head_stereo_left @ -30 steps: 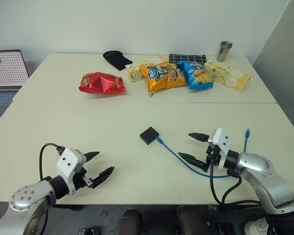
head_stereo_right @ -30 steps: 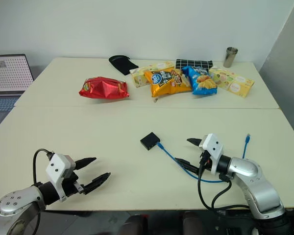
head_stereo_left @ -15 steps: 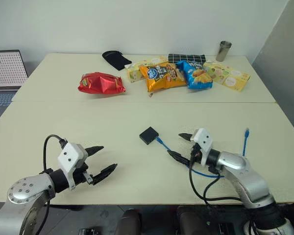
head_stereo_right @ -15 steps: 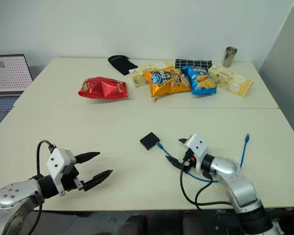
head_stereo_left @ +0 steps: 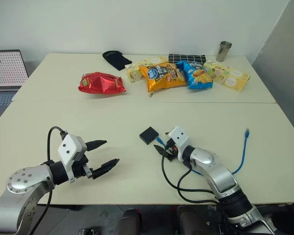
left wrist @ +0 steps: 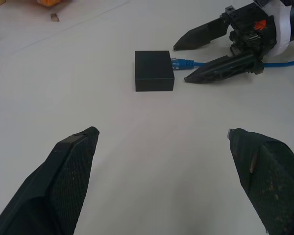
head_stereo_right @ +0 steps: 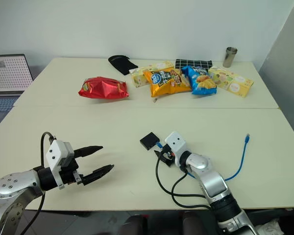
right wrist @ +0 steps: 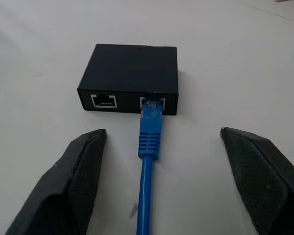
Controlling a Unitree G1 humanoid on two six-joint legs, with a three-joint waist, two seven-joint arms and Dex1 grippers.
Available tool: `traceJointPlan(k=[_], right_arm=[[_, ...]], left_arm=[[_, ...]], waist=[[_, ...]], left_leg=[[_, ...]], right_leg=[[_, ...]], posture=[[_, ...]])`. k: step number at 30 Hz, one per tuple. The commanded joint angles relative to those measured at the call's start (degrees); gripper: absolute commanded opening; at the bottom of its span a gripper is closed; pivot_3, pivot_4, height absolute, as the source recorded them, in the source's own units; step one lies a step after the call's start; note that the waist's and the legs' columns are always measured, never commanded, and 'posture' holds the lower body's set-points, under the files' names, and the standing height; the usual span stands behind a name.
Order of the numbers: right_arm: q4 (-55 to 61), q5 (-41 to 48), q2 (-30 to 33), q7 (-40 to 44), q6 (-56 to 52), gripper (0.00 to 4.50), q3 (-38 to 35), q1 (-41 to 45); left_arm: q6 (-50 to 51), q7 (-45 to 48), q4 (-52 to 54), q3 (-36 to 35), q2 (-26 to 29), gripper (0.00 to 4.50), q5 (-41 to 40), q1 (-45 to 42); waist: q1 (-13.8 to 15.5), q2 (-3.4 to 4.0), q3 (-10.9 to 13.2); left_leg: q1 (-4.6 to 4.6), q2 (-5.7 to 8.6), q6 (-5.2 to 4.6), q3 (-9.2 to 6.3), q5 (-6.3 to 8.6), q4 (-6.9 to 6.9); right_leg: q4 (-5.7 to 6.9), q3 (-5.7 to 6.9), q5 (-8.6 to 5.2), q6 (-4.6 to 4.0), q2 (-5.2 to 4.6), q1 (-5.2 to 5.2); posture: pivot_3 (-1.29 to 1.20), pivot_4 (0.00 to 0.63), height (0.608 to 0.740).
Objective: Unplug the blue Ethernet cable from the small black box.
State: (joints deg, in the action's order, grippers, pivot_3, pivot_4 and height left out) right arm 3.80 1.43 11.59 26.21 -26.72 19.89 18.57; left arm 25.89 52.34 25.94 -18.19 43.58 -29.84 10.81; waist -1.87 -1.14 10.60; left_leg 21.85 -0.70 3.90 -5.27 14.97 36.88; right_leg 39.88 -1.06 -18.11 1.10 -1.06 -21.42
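1. One small matte-black squarish plastic box [head_stereo_left: 148, 135] sits flat on the cream tabletop [head_stereo_left: 112, 122], just left of frame centre in the head view. Right wrist view shows 2 ports on its near face.
2. Thin bright-blue Ethernet cable [right wrist: 151, 132] is plugged into the port on the side toward the far row's metal cup; the other port is vacant. From there the cord runs under the right arm toward lower right, curves round & its free plug lies at right of frame [head_stereo_left: 247, 131], well apart from the box.
3. Right gripper [right wrist: 159, 166]: two black fingers spread, one each side of the cable's plug boot, tips just short of the box, touching neither plug nor box as far as seen. Nothing grasped.
4. Left gripper [head_stereo_left: 104, 154]: lower left of head view, well apart from the box, fingers wide apart & holding nothing, aimed toward the box.
5. Far row, upper part of frame, l. to r.: crinkled red snack bag [head_stereo_left: 102, 82], black cloth item [head_stereo_left: 116, 59], pale yellow carton [head_stereo_left: 143, 66], orange snack bag [head_stereo_left: 161, 76], blue snack bag [head_stereo_left: 197, 74], black-white checked cloth [head_stereo_left: 186, 58], second yellow carton [head_stereo_left: 228, 75], metal cup [head_stereo_left: 224, 51].
6. Laptop [head_stereo_left: 7, 71] at left edge, screen lit.
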Motion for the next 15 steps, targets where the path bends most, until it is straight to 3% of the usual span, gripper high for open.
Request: traceJointPlan(k=[1,13,15], right_arm=[[-0.86,-1.49,0.14,-0.12,-2.94,3.09,1.19,0.18],[0.94,-3.26,4.55,3.97,-5.47,0.22,4.03,5.17],[1.62,-3.86,6.44,6.31,-3.18,0.14,4.98,6.73]], left_arm=[[0.27,0.73,0.48,-1.06,0.81,4.50,-1.70,-0.66],[3.89,-0.87,-1.09,-0.76,-0.37,4.50,-4.09,-3.32],[5.71,-1.23,-1.22,-1.01,-0.77,4.50,-6.00,-3.76]], waist=[[-0.02,0.00,0.00],[0.09,0.00,0.00],[0.10,0.01,0.00]], left_leg=[[-0.02,0.00,0.00,0.01,0.00,0.00],[-0.04,0.01,0.00,-0.05,0.00,0.02],[-0.02,0.01,0.00,-0.06,0.00,0.02]], right_leg=[[0.01,0.00,0.00,0.00,0.00,0.01],[0.03,0.03,0.00,0.00,-0.01,0.04],[0.02,0.04,0.00,0.00,-0.01,0.04]], posture=[[0.00,0.150,0.740],[0.00,0.150,0.740],[0.00,0.150,0.740]])
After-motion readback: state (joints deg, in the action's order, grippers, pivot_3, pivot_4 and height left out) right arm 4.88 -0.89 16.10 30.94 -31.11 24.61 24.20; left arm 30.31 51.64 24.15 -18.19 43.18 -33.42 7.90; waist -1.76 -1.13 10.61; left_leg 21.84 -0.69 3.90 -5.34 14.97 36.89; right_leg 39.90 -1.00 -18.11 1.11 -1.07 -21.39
